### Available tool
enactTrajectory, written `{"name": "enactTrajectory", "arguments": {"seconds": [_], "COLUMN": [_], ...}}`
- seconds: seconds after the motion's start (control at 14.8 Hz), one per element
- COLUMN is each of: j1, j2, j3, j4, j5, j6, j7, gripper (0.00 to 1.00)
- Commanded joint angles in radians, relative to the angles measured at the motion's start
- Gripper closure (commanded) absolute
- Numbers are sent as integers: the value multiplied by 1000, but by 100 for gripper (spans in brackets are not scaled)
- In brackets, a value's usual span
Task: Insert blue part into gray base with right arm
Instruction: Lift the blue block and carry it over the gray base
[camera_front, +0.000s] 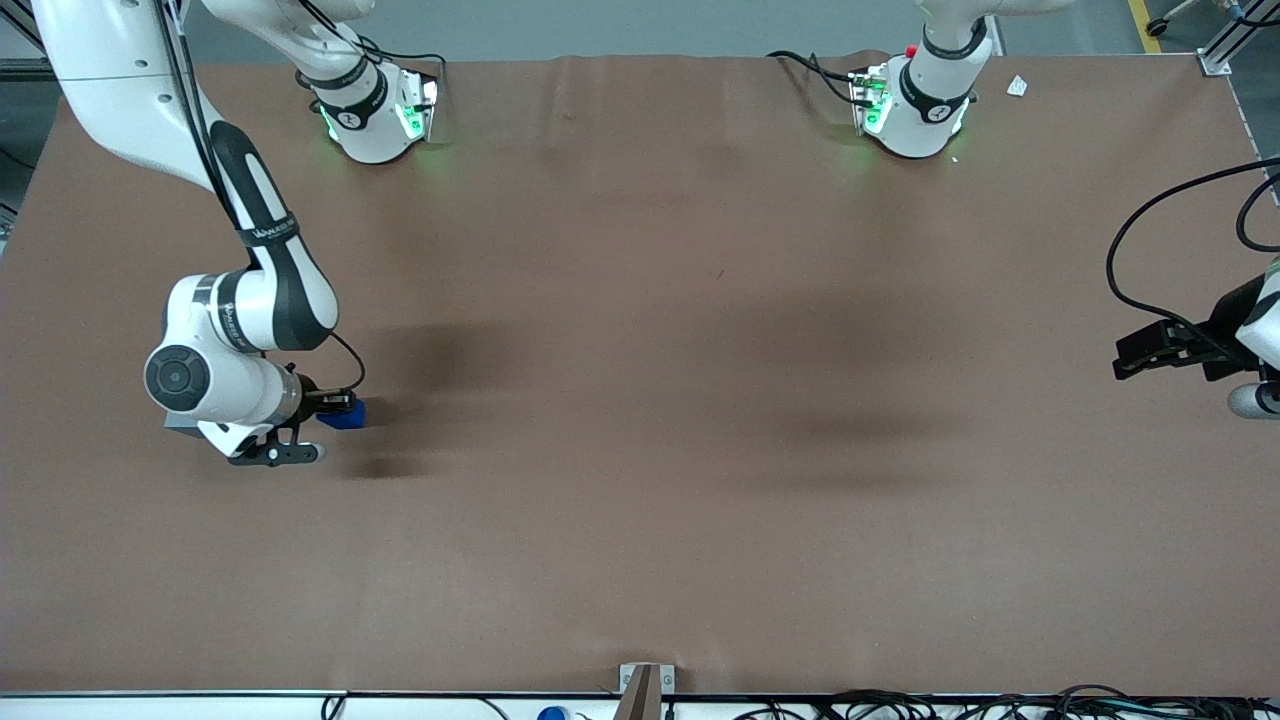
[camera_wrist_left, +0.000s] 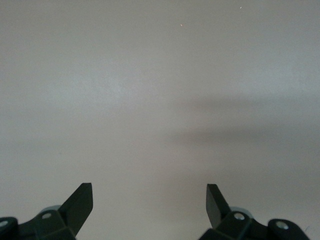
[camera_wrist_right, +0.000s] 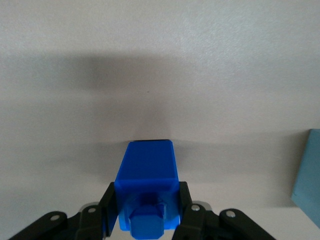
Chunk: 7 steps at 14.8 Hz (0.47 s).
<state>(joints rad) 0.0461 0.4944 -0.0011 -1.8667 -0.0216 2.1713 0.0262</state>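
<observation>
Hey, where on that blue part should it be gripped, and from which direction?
Grip the blue part on its two flat parallel side walls, coming down from above. The end effector sits there now, a finger against each side, the stud poking up between them. The gray base lies close beside it.

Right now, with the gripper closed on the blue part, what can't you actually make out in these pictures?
- Gray base, right wrist view: cut off by the picture's edge, so its recess doesn't show.
- Gray base, front view: almost wholly covered by the right arm.
- Blue part, right wrist view: its sides are covered by the gripper, which holds it at the working arm's end of the table.
</observation>
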Motion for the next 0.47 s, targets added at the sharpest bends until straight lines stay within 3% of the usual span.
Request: {"name": "enactTrajectory", "arguments": {"seconds": [0.0,0.41], "j1": [-17,-90], "j2": [-33,-123], "j3": [-2,-4], "j4": [52,69], "j5": [-11,-12], "j6": [-77,-129], "j7": [1,-29], "gripper": [79,83]}}
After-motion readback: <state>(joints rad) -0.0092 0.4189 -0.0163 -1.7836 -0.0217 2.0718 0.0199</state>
